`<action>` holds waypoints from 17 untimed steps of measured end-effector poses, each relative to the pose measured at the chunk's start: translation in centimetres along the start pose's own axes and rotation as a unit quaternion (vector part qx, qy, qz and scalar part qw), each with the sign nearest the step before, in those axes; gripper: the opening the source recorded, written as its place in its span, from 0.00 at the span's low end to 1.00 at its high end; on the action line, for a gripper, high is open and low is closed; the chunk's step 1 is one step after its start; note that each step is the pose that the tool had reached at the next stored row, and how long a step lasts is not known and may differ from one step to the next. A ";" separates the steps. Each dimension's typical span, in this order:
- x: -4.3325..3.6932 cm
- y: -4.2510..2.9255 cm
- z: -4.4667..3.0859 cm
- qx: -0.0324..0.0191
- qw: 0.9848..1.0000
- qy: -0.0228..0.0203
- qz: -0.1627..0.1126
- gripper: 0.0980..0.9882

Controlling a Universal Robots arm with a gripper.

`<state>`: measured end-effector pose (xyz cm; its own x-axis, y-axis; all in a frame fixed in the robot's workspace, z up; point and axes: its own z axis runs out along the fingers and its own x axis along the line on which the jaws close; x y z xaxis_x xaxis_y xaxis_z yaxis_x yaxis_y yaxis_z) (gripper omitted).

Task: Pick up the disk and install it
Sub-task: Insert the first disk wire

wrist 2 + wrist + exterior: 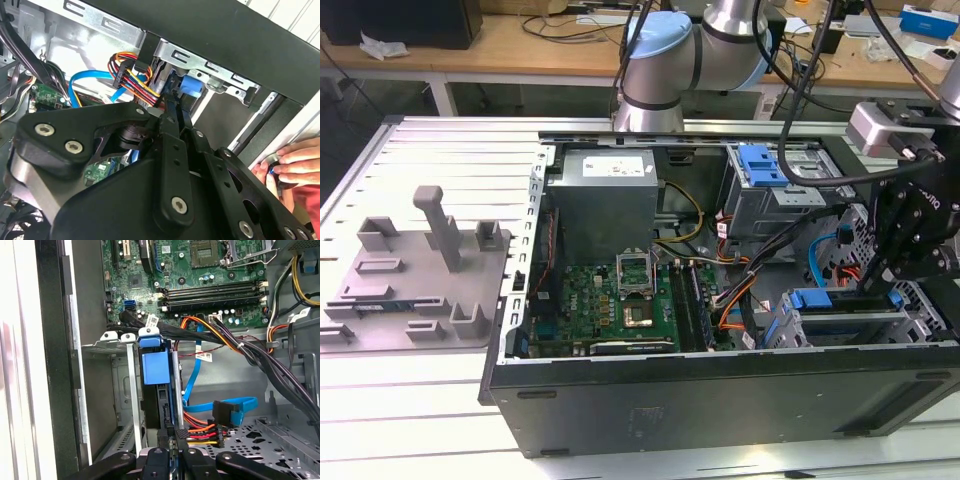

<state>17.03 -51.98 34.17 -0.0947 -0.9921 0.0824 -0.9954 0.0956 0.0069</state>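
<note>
Wooden benches strewn with cables run along the back of the exterior view, and in front of them a ribbed metal table (440,150) carries an open computer case (720,390) lying on its side, with a grey fixture plate (415,285) of upright blocks on the exterior view's left. Inside the case sit a green motherboard (620,300), a grey power supply box (605,200) and, further back, a drive cage topped by a blue latch (763,163). The robot arm (665,60) reaches over the case from behind and comes down at the exterior view's right, where the gripper (880,285) is lowered into the drive bay (840,325) near the front wall. The disk (162,410) stands on edge in that bay, between the bay's metal rails — in the first wrist view its blue bracket (155,367) faces the camera, and the slim black fingers (167,432) sit close together on the drive's near edge, pinching it. Orange, red and black power wires (202,427) and a blue data cable (225,407) lie just beside the disk. In the second wrist view a person's hands are beyond the outer edge of the case, fingertips touching a small dark part there.
</note>
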 end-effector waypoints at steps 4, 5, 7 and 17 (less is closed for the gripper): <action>-0.01 0.00 0.19 0.000 1.000 0.000 0.000 0.07; -0.02 0.00 0.21 0.000 1.000 0.000 0.000 0.07; -0.02 0.00 0.26 0.000 1.000 0.000 0.000 0.07; 0.01 0.04 -1.23 0.000 1.000 0.000 0.000 0.37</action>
<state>17.01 -51.88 35.40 -0.0948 -0.9921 0.0827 -0.9954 0.0957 0.0069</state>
